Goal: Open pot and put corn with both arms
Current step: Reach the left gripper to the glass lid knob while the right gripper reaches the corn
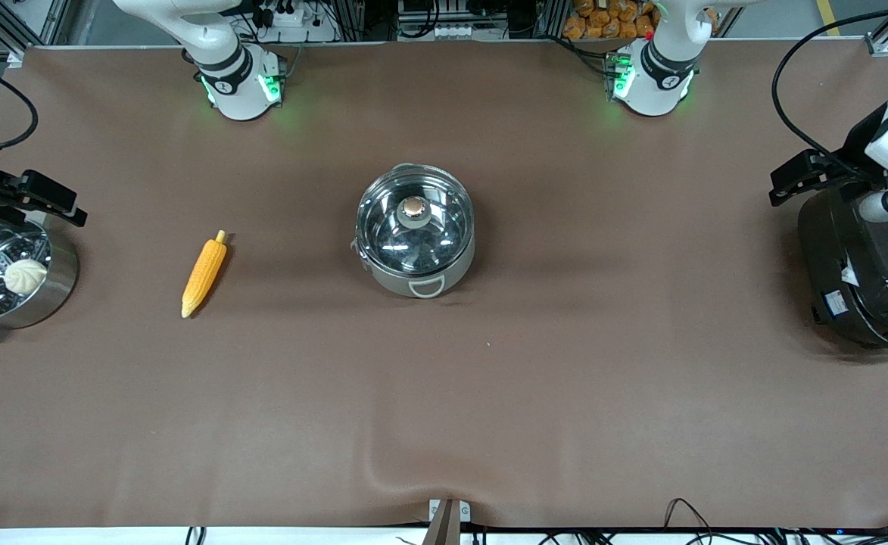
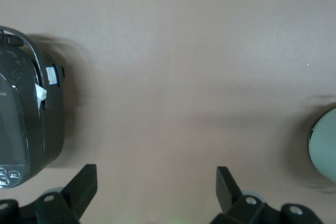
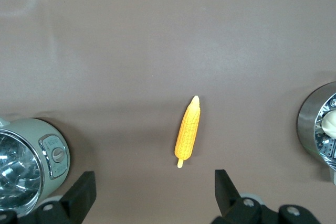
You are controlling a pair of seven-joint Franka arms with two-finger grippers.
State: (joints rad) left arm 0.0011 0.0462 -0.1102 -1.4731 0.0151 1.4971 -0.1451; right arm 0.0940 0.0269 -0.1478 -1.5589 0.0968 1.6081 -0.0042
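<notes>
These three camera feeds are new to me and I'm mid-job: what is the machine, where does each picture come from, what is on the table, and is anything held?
Two white robot arms stand at a brown table. The wide picture looks down from across the table; the other two come from cameras on each arm's wrist. In the middle sits the pot with its glass lid on. The corn lies on the cloth toward the right arm's end, apart from the pot. The left gripper hangs open near the black rice cooker; the right gripper hangs open above the steamer pot holding a white bun. Nothing is held.
</notes>
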